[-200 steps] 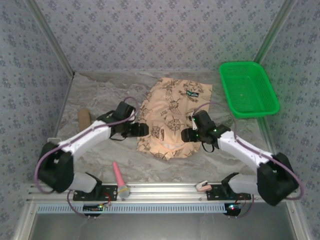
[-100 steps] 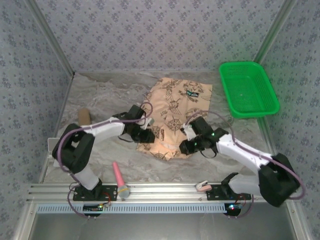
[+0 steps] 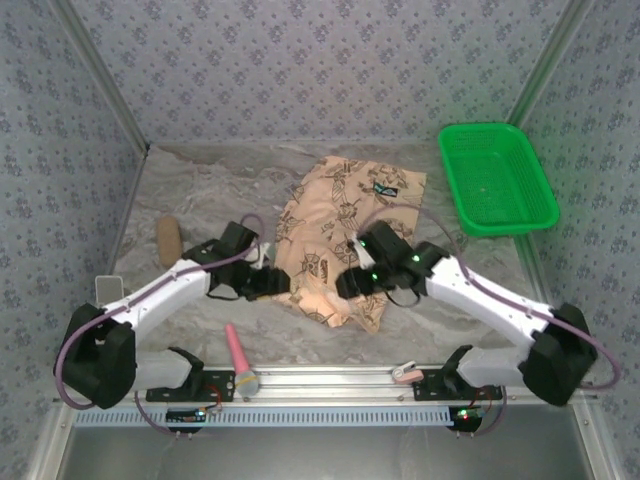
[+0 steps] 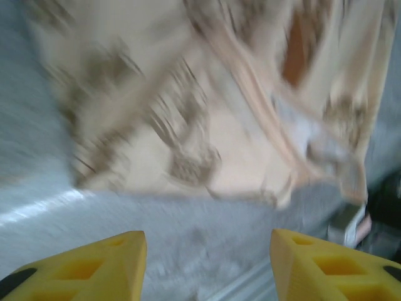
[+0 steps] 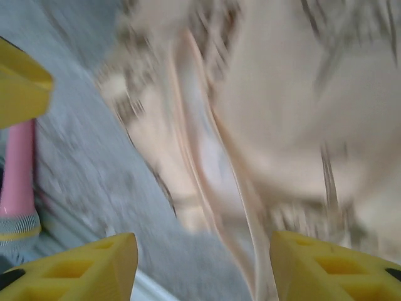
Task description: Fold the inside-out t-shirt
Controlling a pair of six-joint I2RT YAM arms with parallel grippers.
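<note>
Nearest the arm bases, a pink-handled tool [image 3: 238,358] is laid by the rail at 7 o'clock, apart from the work. Just beyond it, the left gripper [image 3: 274,283] is set low at the near-left edge of the inside-out t-shirt [image 3: 345,225], and the right gripper [image 3: 347,284] over the middle of its near part. In the wrist views the yellow fingers [image 4: 81,263] of each are seen spread apart with nothing clamped, though a rumpled strip of hem is seen running down between the right pair. This placement is judged to suit a grasp of the hem, so that the near end can be carried over the far end. The shirt is spread mid-table, its long axis running from 6 towards 1 o'clock, with the dark neck label [image 3: 385,187] at the far end, so the collar is pointed away. A green basket [image 3: 500,190] is stood at 2 o'clock, apart from the cloth.
</note>
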